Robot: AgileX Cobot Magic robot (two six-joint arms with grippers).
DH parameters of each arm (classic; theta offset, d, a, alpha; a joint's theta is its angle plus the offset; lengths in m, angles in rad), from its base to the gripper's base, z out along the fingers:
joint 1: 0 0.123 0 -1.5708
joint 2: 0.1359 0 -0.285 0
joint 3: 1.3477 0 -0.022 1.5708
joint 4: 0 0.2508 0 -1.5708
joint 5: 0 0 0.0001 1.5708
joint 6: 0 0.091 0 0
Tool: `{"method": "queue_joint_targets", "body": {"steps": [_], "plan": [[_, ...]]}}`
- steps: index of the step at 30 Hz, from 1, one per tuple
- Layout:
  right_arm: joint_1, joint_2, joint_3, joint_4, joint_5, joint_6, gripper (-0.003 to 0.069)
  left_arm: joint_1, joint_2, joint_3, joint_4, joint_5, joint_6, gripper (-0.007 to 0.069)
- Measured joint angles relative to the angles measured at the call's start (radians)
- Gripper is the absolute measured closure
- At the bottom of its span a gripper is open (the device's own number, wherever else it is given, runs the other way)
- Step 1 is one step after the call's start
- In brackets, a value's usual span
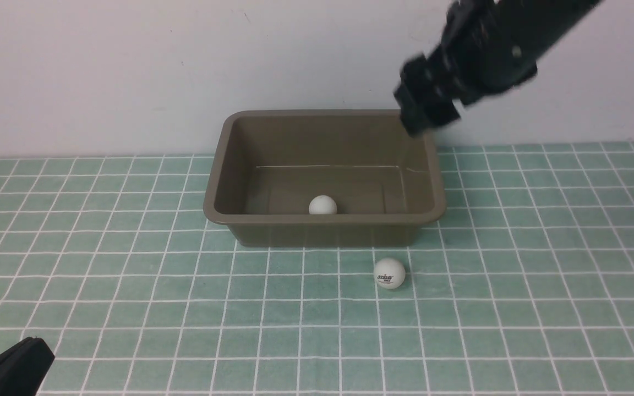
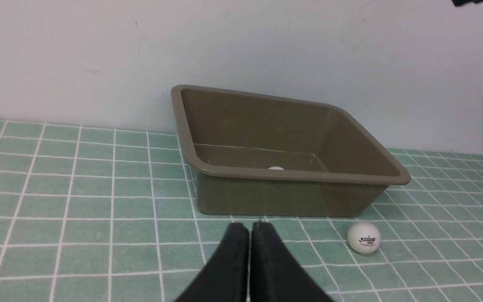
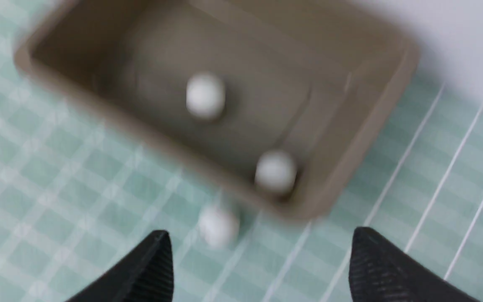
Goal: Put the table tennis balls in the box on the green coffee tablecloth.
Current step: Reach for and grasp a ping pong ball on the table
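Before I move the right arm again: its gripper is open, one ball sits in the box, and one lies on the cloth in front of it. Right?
Not quite: the box holds two balls, and, as the right wrist view shows. The right gripper is open, and one ball lies on the cloth in front of the box.

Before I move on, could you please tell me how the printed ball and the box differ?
The printed ball is round, while the box is rectangular with rounded corners. The ball is white and the box olive-brown. The ball is small, while the box is large enough to hold several such balls. Both rest on the green tablecloth.
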Motion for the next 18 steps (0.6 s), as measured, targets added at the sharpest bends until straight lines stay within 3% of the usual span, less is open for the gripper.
{"method": "queue_joint_targets", "body": {"steps": [3, 9, 14, 18], "plan": [[0.0, -0.042, 0.215, 0.035, -0.067, 0.009, 0.0177, 0.0, 0.0, 0.0, 0.0, 0.001, 0.0, 0.0632], [0.0, -0.039, 0.567, 0.103, -0.48, 0.044, 0.0185, 0.0, 0.0, 0.0, -0.004, 0.011, 0.002, 0.0632], [0.0, 0.019, 0.621, 0.112, -0.696, 0.099, 0.0185, 0.0, 0.0, 0.0, -0.007, 0.017, 0.003, 0.0632], [0.0, 0.079, 0.621, 0.124, -0.752, 0.103, 0.0185, 0.0, 0.0, 0.0, -0.008, 0.017, 0.004, 0.0632]]}}
